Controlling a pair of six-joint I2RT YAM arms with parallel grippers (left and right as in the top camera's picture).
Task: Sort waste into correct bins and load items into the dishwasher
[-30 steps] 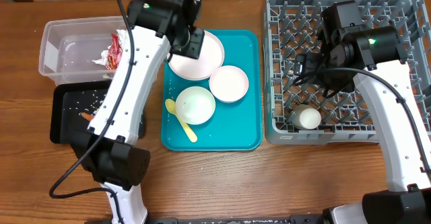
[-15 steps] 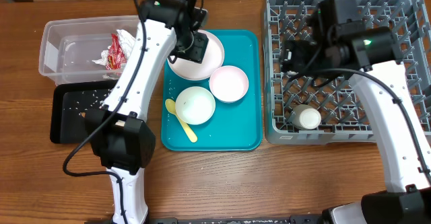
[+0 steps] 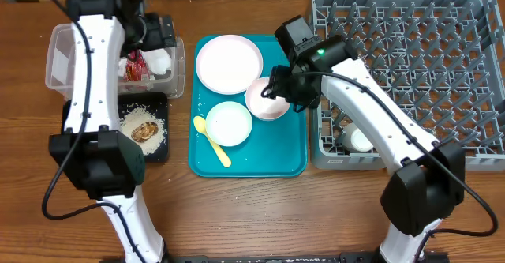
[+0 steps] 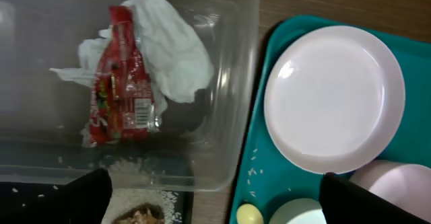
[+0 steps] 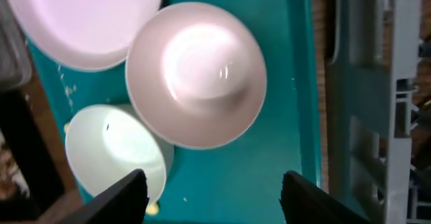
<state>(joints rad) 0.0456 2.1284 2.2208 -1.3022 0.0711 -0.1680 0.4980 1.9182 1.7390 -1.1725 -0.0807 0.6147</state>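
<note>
Beyond the left edge of the teal rectangular serving tray (image 3: 276, 154) stands the clear rectangular plastic tub (image 3: 63, 46), with the red printed wrapper (image 4: 121, 96) and the crumpled white paper (image 4: 172, 56) lying in it. The shallow black rectangular tray (image 3: 158, 155) sits on the near side of the tub, also left of the teal tray, and carries the white rice with the brown lump (image 3: 142, 130). The left gripper (image 3: 160, 40) hangs over the tub's end nearest the teal tray, its fingers spread wide with nothing between them.

On the teal tray the round pale pink plate (image 3: 229, 64) fills the far left corner. The pale greenish bowl (image 3: 228, 123) and the yellow plastic spoon (image 3: 211, 140) lie nearer, the spoon's length running on a slant toward the near edge. The round pale pink bowl (image 5: 195, 72) sits toward the right edge, just beside both the plate and the other bowl.

The right gripper (image 5: 212, 190) hovers over that pink bowl with its fingers set apart and empty. In the wrist view the bowl lies just ahead of the fingertips, not between them. The right arm is plainly the nearer one, so the bowl looks like its next pick. Being round, the bowl offers no long axis, so the open side of its rim is the likely place for a pinch.

Right of the teal tray stands the large square grey plastic dish rack (image 3: 442, 26), with the small white cup (image 3: 361, 139) in its near left corner
</note>
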